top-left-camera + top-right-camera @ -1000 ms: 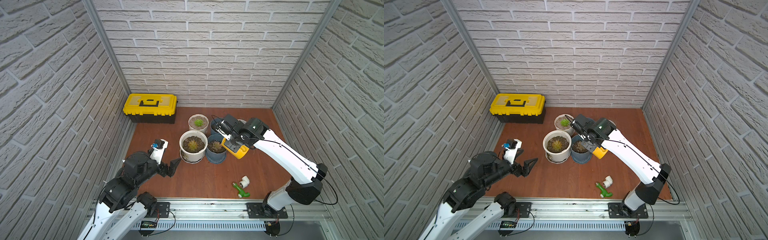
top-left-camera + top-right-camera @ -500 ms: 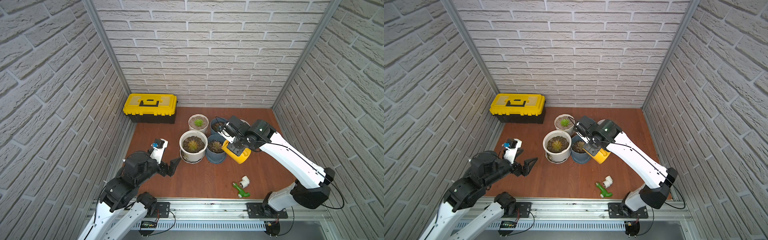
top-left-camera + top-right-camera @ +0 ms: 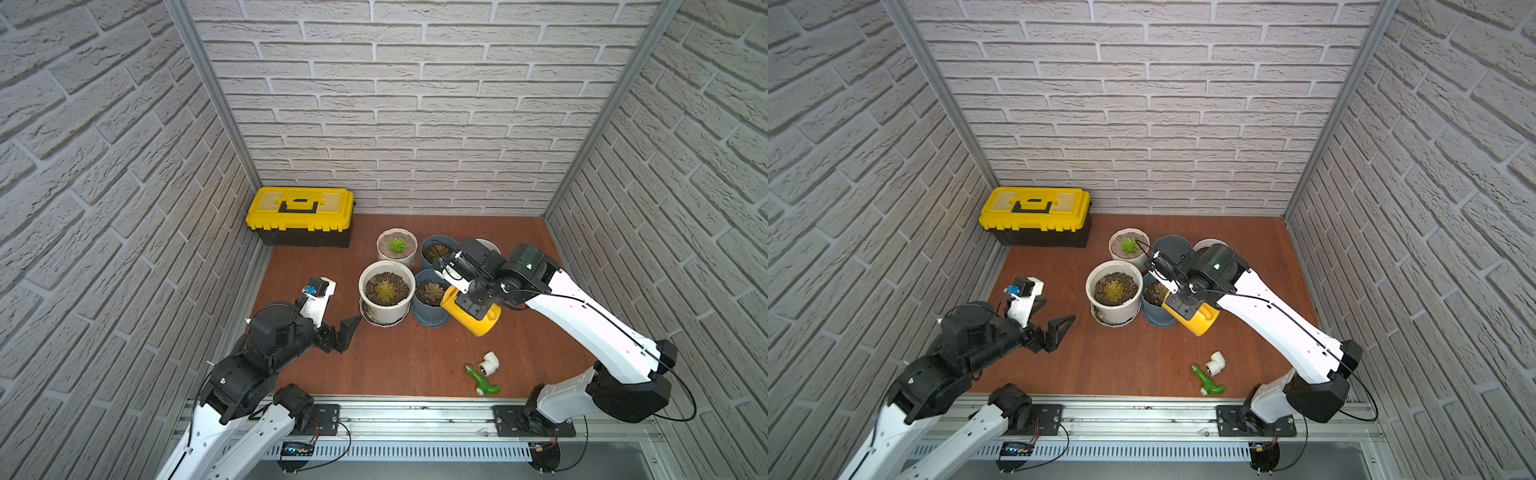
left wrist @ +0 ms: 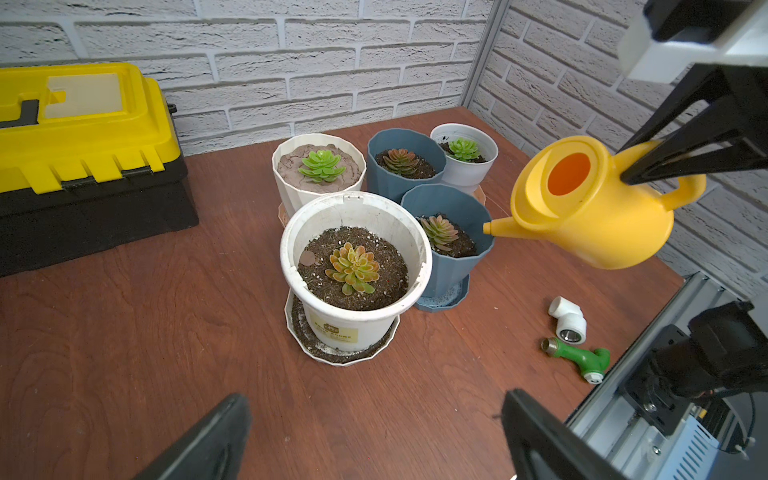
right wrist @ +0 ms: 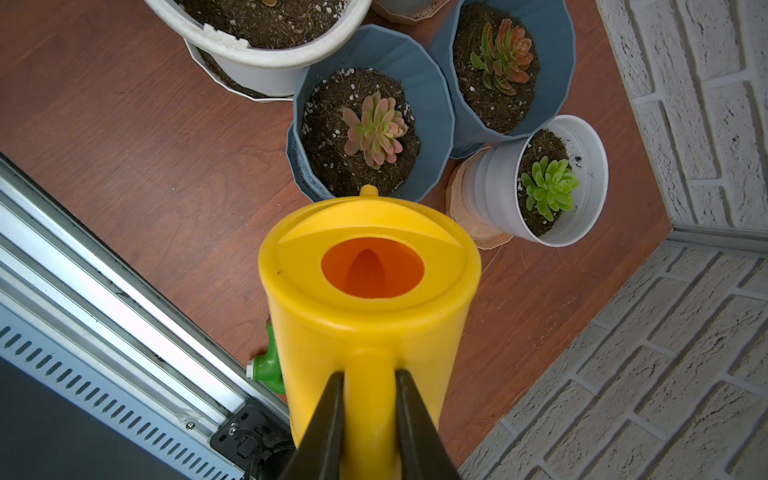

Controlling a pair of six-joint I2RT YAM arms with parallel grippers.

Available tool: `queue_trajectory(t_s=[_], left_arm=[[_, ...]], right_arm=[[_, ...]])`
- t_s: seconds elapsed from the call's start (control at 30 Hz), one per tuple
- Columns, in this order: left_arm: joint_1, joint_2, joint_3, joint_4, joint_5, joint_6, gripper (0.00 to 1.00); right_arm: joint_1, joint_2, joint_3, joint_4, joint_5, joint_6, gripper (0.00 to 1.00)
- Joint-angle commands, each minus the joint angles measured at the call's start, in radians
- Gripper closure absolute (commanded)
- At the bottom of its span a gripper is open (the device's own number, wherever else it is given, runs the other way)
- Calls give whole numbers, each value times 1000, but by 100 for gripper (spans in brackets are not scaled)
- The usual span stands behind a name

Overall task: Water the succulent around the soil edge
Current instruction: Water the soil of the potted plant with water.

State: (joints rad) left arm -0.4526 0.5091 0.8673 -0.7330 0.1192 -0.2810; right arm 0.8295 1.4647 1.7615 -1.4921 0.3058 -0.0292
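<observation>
— Drawn back toward the table's front edge since a second ago: right arm with its yellow plastic watering can (image 3: 478, 320); left arm unmoved. Grips?
— Right gripper (image 5: 370, 376) clamped on the can's handle. Left gripper (image 4: 374, 397) spread wide and empty, well above the brown wooden table (image 4: 124, 332)
— And the target?
— Soil edge (image 4: 390, 266): the dark gritty ring inside the wide white plastic pot (image 4: 353, 324), around its yellow-green rosette succulent (image 4: 353, 268). The can's spout tip hangs at the right rim of the near blue ribbed pot (image 4: 453, 266), which stands just beside the white one; it is not over the white pot
— Progress?
— No water is seen falling, and whether the soil is wet cannot be told. By my judgement, pouring round the ring remains to be done
</observation>
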Motion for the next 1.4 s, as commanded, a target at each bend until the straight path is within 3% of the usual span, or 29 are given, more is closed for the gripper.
queue_trajectory(t_s=[0.0, 0.8, 1.37], left_arm=[[8, -4, -11, 44, 6, 5, 1], [8, -14, -11, 44, 13, 5, 2], [9, -17, -10, 44, 16, 6, 1]], right_arm=[[20, -9, 23, 14, -31, 19, 97], [42, 109, 108, 119, -97, -16, 98], [36, 206, 175, 179, 8, -15, 98]])
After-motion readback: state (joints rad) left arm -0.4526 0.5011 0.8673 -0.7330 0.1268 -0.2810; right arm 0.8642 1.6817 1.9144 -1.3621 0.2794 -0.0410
